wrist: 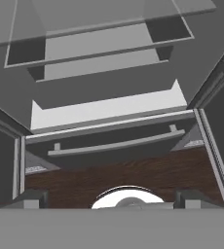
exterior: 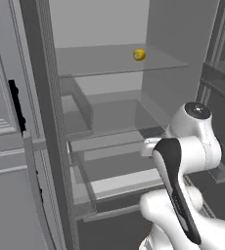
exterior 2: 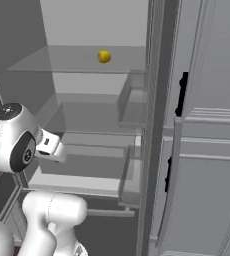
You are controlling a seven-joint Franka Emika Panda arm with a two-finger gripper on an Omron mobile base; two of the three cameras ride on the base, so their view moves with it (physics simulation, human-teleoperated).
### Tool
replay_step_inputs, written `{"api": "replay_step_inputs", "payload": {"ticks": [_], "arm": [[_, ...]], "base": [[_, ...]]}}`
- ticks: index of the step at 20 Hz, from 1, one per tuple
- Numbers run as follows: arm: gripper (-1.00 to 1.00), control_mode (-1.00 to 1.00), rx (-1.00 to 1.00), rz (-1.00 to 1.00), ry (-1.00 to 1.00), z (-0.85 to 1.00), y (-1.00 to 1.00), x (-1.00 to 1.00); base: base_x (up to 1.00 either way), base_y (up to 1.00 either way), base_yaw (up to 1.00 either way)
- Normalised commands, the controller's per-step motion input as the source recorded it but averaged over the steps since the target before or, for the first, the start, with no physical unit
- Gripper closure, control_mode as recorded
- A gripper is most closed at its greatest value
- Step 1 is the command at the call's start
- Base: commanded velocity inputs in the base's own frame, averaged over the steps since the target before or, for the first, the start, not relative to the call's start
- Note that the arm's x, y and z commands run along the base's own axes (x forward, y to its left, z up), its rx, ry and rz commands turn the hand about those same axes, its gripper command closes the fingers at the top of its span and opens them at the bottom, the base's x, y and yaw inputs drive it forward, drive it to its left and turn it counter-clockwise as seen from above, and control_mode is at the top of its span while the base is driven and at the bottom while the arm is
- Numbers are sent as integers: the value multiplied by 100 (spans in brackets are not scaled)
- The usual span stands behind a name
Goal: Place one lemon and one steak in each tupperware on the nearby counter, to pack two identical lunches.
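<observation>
One lemon [exterior: 139,54], small and yellow, rests on the upper glass shelf [exterior: 100,61] of an open fridge; it also shows in the right base view as the lemon [exterior 2: 104,56]. My arm is bent in front of the lower shelves, well below the lemon, and the hand points down into the fridge. In the hand view my gripper [wrist: 112,200] is open, its fingertips [wrist: 32,199] far apart with nothing between them. The steak, the tupperware and the counter are out of view.
Below the lemon's shelf are a second glass shelf [exterior: 109,119] and light drawers [exterior: 119,171]. A freezer drawer with a bar handle [wrist: 116,145] sits over dark wood floor [wrist: 133,175]. Grey cabinet fronts with black handles [exterior 2: 183,95] flank the fridge.
</observation>
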Motion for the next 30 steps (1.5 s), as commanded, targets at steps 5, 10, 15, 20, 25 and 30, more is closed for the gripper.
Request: {"api": "replay_step_inputs", "payload": {"ticks": [5,10,15,20,25,30], "arm": [[-100,100,0,0,0,0,0,0],[-100,-100,0,0,-16,61,-1,-14],[-100,-100,0,0,-53,100,-1,-42],[-100,-100,0,0,-31,100,-3,15],[-100,-100,2,-5,-2,100,-12,46],[-100,-100,1,-13,15,88,-31,47]], "base": [[70,0,0],[5,0,0],[0,0,0],[0,0,0],[0,0,0],[0,0,0]]}}
